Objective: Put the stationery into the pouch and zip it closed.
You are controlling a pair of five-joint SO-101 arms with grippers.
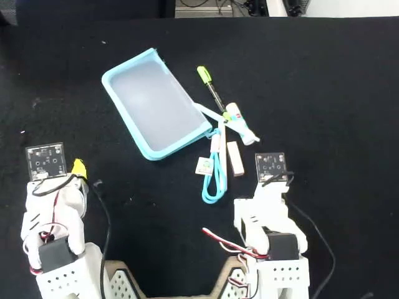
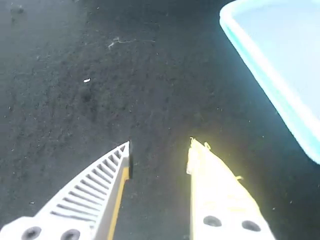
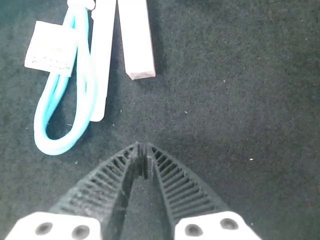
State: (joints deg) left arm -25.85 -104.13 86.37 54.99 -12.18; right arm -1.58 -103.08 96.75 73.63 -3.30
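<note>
right pincer (image 3: 142, 148), tips pressed together, is hovering near the white block (image 3: 136, 37) and should be opening wide before straddling its narrow sides.

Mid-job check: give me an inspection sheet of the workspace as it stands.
Surface: black table, few pale specks.
Job's things: pouch lying flat; outside it green pen, white tube, white stick, white block; blue loop beside them.
Clutter: nothing seen.
Grippers: left pincer open over bare table; right pincer shut, short of the block.
Cables: black cable by left arm; red-white wires at right arm's base.
Surroundings: equipment beyond the far edge.
</note>
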